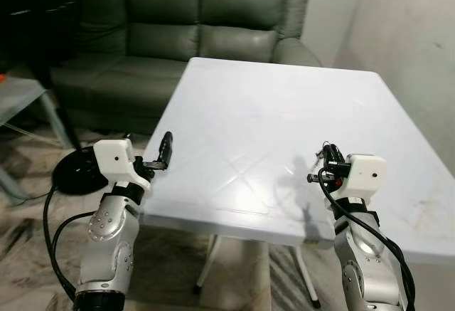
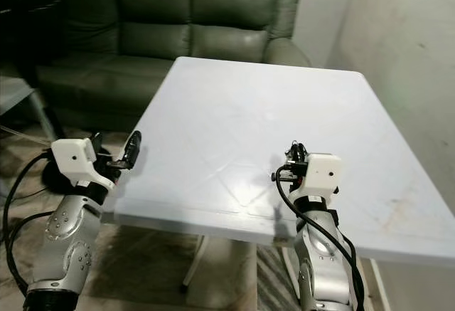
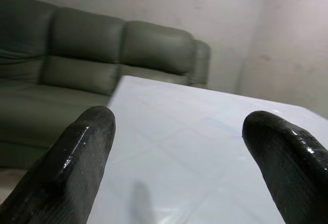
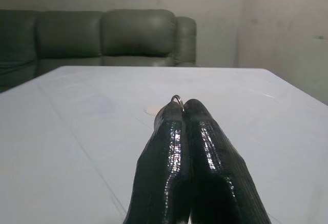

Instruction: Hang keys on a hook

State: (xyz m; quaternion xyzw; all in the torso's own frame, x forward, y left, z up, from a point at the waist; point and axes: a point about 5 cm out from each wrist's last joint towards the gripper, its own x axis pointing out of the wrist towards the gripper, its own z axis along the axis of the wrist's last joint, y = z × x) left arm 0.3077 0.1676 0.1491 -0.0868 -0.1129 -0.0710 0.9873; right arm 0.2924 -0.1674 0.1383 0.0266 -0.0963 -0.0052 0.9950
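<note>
Before the robot stands a white table (image 1: 284, 119), square, its top bare and glossy. Beyond it, at twelve o'clock, sits a grey-green sofa (image 1: 178, 26) against a pale wall (image 1: 405, 26).

At four o'clock, over the table's near edge, the right gripper (image 4: 183, 112) has its two black fingers (image 4: 215, 167) pressed flat together. A thin metal ring (image 4: 177, 98) pokes out just above their tips, pinched between them; this is the key ring, and the keys themselves cannot be made out. From the head camera a small dark tangle shows at the same fingertips.

At eight o'clock, just off the table's left edge, the left gripper (image 3: 179, 131) hovers with fingers (image 3: 77, 167) spread wide apart, grasping nothing and pointing across the tabletop toward the sofa.

On the floor at nine o'clock lies a round black base (image 1: 78, 172).
</note>
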